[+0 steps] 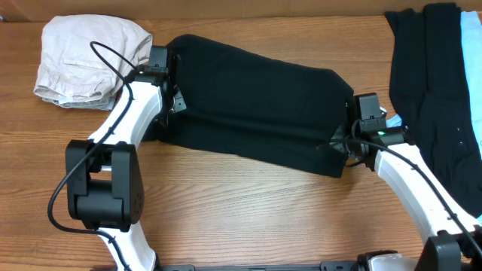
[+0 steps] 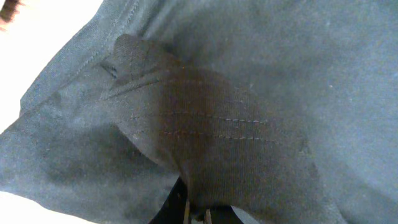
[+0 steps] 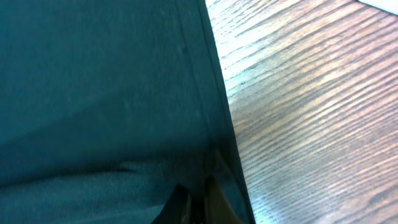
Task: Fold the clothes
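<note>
A black garment (image 1: 256,105) lies spread across the middle of the table. My left gripper (image 1: 172,102) is shut on its left edge; in the left wrist view a bunched fold of the black cloth (image 2: 211,137) rises out of the jaws (image 2: 198,214). My right gripper (image 1: 348,139) is shut on its right edge; in the right wrist view the dark hem (image 3: 211,124) runs down into the jaws (image 3: 202,205) beside bare wood. A pale beige garment (image 1: 90,60) lies crumpled at the far left. Black clothes (image 1: 429,83) and a light-blue one (image 1: 473,60) lie at the far right.
The wooden table (image 1: 248,211) shows bare wood in front of the black garment. A cable (image 1: 113,56) loops from the left arm over the beige garment. The right pile reaches the table's right edge.
</note>
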Robot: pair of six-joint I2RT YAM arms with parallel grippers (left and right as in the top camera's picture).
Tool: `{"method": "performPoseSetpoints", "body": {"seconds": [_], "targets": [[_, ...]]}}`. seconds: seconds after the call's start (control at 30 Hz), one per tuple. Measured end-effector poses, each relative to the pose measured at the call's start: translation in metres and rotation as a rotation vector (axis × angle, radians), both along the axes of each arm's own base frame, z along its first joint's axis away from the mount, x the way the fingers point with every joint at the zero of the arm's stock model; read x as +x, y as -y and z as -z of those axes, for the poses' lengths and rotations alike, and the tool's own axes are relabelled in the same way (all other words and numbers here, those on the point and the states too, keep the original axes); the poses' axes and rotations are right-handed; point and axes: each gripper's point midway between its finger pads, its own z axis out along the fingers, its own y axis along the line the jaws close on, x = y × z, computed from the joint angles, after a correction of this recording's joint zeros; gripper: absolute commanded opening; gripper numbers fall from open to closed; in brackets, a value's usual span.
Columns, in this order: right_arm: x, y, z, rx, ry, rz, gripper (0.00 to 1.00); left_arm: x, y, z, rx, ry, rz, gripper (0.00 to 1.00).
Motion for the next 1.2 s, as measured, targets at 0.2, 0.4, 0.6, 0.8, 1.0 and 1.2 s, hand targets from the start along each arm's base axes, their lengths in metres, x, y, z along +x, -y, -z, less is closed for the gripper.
{"method": "performPoseSetpoints", "body": {"seconds": [0.2, 0.4, 0.6, 0.8, 1.0, 1.2], "targets": [[0.004, 0.000, 0.016, -0.013, -0.033, -0.008, 0.14, 0.012, -0.001, -0.003, 0.006, 0.050, -0.004, 0.16], [0.015, 0.001, 0.014, -0.021, 0.012, -0.006, 0.89, 0.015, -0.005, -0.005, 0.030, 0.070, -0.023, 1.00], [0.010, 0.002, -0.006, -0.030, -0.044, -0.010, 1.00, -0.005, -0.026, -0.013, 0.145, -0.020, -0.049, 1.00], [0.011, -0.004, -0.070, 0.003, -0.029, -0.022, 1.00, -0.013, -0.033, -0.079, 0.189, -0.074, -0.047, 1.00], [-0.013, -0.009, -0.084, 0.040, -0.082, -0.056, 1.00, -0.036, -0.036, -0.121, 0.131, -0.092, -0.054, 1.00], [-0.016, -0.012, -0.052, 0.054, -0.105, -0.062, 0.50, -0.029, -0.038, -0.076, 0.085, -0.085, -0.041, 0.43]]}}
